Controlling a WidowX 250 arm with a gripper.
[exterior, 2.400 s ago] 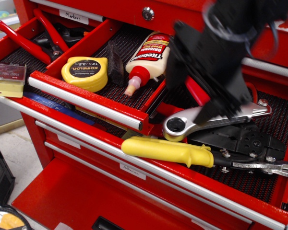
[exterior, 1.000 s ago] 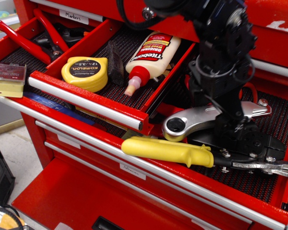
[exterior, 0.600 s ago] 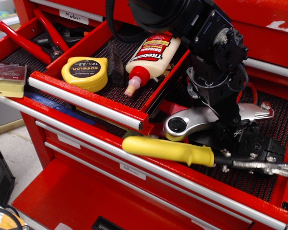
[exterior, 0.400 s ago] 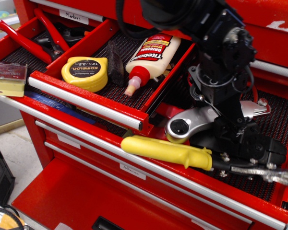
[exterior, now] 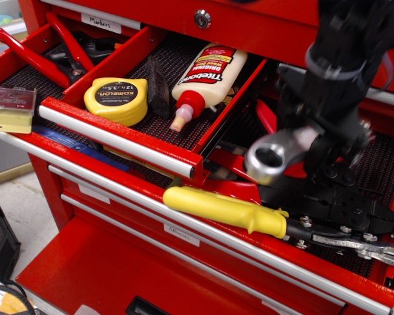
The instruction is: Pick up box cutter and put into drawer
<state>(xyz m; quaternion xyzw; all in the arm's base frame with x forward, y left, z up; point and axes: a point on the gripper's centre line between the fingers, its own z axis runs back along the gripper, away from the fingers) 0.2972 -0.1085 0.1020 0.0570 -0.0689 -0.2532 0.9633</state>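
The box cutter (exterior: pixel 274 153) is a silver metal knife with a round black knob at its near end. It is lifted off the wide drawer's mesh and tilts up to the right. My black gripper (exterior: pixel 323 143) comes down from the upper right and is shut on the cutter's middle; its blade end is hidden behind the fingers. The narrow red drawer (exterior: pixel 116 138) with the silver bar handle stands open to the left. It holds a yellow tape measure (exterior: pixel 115 98), a glue bottle (exterior: pixel 204 77) and a dark block (exterior: pixel 158 84).
Yellow-handled snips (exterior: pixel 224 209) lie along the wide drawer's front edge (exterior: pixel 302 259), just below the lifted cutter. A black crimping tool (exterior: pixel 345 205) and red handles (exterior: pixel 265 118) lie under my gripper. Red-handled pliers (exterior: pixel 33 58) lie in the far left drawer.
My gripper came down onto the box cutter, shut on it and lifted it off the mesh, up and to the right. The yellow snips shifted slightly.
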